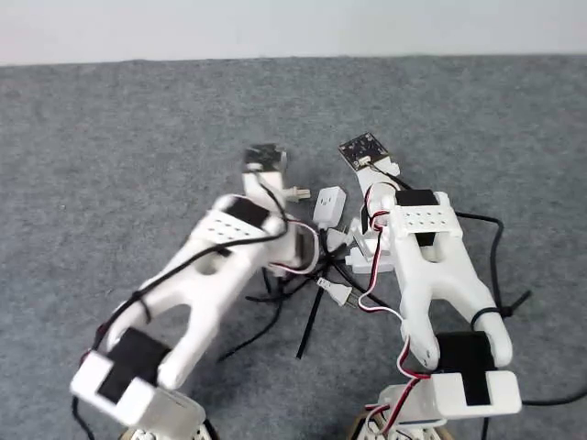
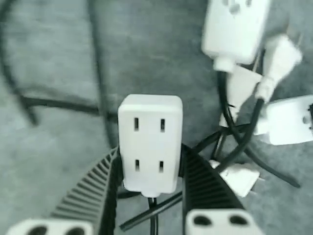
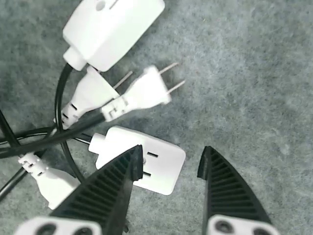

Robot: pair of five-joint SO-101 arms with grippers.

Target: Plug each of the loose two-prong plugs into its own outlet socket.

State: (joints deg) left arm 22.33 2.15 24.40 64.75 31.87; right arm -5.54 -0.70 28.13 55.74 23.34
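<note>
My left gripper (image 2: 149,171) is shut on a white outlet block (image 2: 150,142) with two pairs of slots facing up, one finger (image 2: 98,186) on each side. A second outlet block (image 2: 234,27) lies beyond it with a two-prong plug (image 2: 281,56) beside it. My right gripper (image 3: 171,164) stands open over the carpet, one finger (image 3: 115,183) overlapping a third outlet block (image 3: 144,159). Two white plugs (image 3: 144,93) (image 3: 90,95) lie loose side by side, prongs bare. From above, both grippers meet at the cable tangle (image 1: 316,266).
Black cords (image 1: 275,312) spread over the grey carpet (image 1: 110,137) between the arms. Another loose plug (image 1: 337,293) lies near the front, and one more (image 3: 46,181) beside my right gripper. A small dark circuit board (image 1: 362,149) sits on each of my arms.
</note>
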